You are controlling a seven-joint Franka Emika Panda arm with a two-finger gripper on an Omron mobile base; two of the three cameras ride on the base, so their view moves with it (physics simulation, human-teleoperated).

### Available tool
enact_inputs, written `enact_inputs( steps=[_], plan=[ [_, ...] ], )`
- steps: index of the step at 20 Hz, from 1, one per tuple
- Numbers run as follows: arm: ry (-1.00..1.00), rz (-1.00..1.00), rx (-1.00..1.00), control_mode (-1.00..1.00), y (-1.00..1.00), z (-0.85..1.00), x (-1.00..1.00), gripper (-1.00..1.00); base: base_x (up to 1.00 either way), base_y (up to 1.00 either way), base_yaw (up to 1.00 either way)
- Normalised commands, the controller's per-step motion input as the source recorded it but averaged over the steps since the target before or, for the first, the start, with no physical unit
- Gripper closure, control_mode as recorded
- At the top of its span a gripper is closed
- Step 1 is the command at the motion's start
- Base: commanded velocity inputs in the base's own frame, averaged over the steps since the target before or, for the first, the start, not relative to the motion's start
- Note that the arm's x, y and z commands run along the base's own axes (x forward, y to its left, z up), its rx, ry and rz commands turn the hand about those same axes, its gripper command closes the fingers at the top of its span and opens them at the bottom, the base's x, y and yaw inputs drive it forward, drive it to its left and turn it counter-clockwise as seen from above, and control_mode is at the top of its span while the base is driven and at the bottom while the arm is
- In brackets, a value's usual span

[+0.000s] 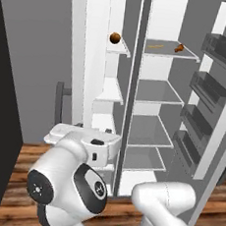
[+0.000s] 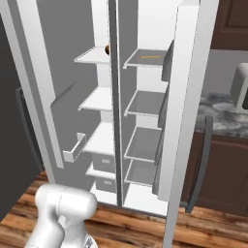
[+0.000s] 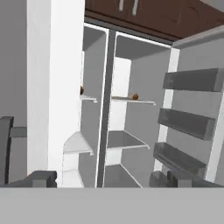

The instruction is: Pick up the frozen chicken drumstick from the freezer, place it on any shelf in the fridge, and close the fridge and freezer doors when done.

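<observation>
Both doors of the white refrigerator stand open. The freezer (image 1: 110, 90) is the narrow left compartment. A dark brown ball (image 1: 115, 37) rests on its top white shelf. In the wider fridge (image 1: 154, 92), the top grey shelf (image 1: 166, 52) carries a thin yellow stick (image 1: 155, 46). At that shelf's right end lies the tiny orange-brown chicken drumstick (image 1: 179, 48) (image 3: 135, 96), darker at its narrow end. My gripper (image 3: 109, 178) hangs open and empty, well back from the refrigerator and below that shelf. The freezer door (image 1: 83, 57) is swung left, the fridge door (image 1: 219, 111) right.
Dark bins (image 1: 209, 85) line the inside of the fridge door. A small white bin (image 2: 73, 149) hangs on the freezer door. A stone counter over dark cabinets (image 2: 225, 121) stands right of the fridge door. A black panel (image 1: 0, 123) rises at the far left above the wooden floor (image 1: 28, 165).
</observation>
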Motion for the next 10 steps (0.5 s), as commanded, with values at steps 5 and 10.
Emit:
enact_inputs(
  steps=[5, 10],
  plan=[
    [-0.21, -0.33, 0.01, -1.0, 0.93, 0.0, 1.0, -1.0, 0.0, 0.0, 0.0],
    [-0.01, -0.18, 0.0, -1.0, 0.31, -0.16, 0.57, -1.0, 0.0, 0.0, 0.0]
  ],
)
